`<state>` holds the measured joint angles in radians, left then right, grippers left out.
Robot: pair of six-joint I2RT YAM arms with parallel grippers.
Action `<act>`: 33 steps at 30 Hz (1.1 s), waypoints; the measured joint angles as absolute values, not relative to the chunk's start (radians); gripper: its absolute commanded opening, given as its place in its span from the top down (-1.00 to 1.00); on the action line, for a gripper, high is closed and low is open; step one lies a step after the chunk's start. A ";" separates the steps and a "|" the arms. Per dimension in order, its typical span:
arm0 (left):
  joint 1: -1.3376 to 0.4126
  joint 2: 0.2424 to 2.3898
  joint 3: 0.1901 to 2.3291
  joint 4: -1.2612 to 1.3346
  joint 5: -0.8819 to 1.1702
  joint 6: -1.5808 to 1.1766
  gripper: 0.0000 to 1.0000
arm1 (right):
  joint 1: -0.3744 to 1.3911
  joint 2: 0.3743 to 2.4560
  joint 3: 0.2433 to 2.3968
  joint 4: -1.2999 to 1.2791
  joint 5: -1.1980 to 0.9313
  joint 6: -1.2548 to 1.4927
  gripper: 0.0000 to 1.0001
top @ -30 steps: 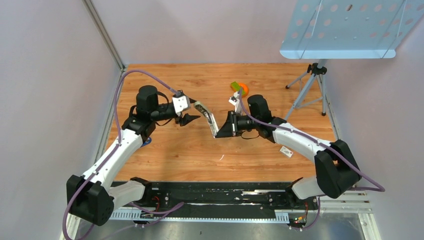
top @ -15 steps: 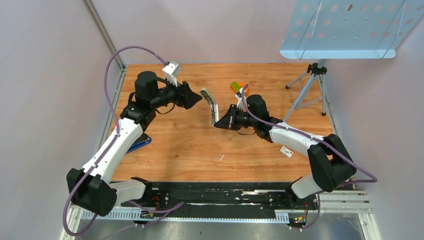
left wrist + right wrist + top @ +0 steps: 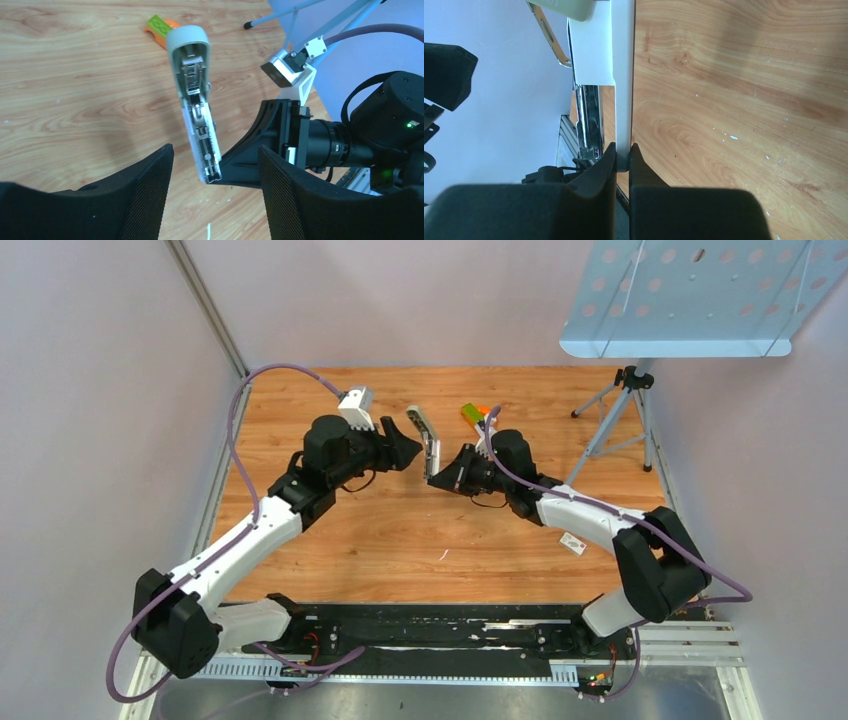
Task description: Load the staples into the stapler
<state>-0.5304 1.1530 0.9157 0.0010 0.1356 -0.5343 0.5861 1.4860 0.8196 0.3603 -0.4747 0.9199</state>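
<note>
Stapler (image 3: 192, 90) hung open in midair, right gripper (image 3: 623, 152) pinched its lower end, left gripper (image 3: 410, 449) sat at its nine o'clock, jaws spread.

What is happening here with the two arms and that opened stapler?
The right tool is shut on one end of the stapler and holds it up above the wooden table, opened so that its metal channel faces the left arm. The left tool is open and empty, close to the stapler, and seems not to touch it. No staples show in any view, so the loading is not yet done. A small orange and green object lies on the table behind.
</note>
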 measured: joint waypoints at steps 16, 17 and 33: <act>-0.659 1.345 0.915 0.135 -0.019 -0.631 -0.04 | 0.601 1.399 0.807 0.363 -0.436 0.920 1.00; -0.659 1.354 0.918 0.141 -0.020 -0.636 0.01 | 0.601 1.399 0.807 0.364 -0.436 0.920 1.00; -0.661 1.446 0.968 0.200 -0.022 -0.670 0.86 | 0.601 1.398 0.786 0.355 -0.408 0.904 0.81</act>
<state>-0.6609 1.4464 0.9680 0.2005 -0.0223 -0.6701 0.6014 1.3979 0.7856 0.3553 -0.4076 0.9039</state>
